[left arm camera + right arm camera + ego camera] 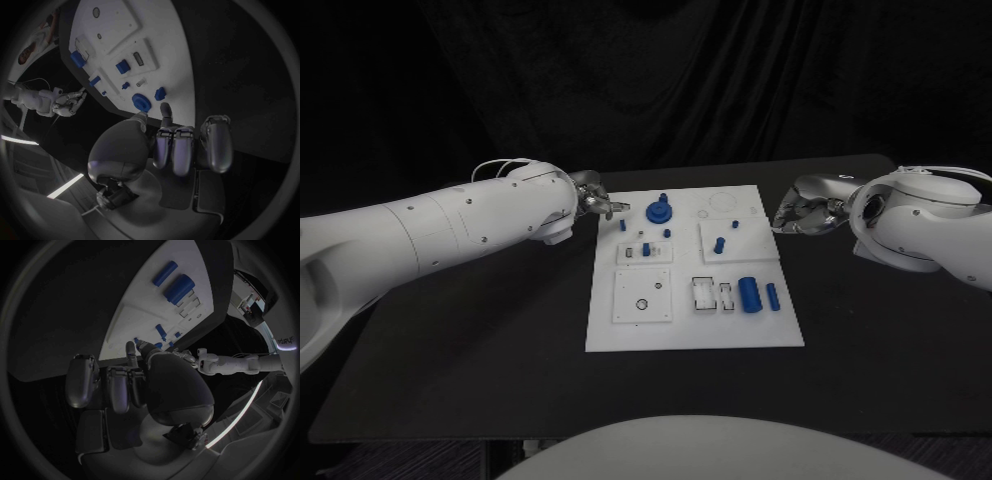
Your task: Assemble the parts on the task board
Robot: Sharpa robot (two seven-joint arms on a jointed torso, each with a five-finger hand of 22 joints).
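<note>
Left hand (596, 203) sits at the task board's (625, 335) far-left edge, fingers curled in, nothing held. Right hand (800, 216) is at the far-right edge, also curled and empty as far as I can tell. Board is mid-table. Blue round part (659, 211) stands at the far end; two blue cylinders (759, 294) lie loose near the right edge. Judging by this, most assembly is left.
</note>
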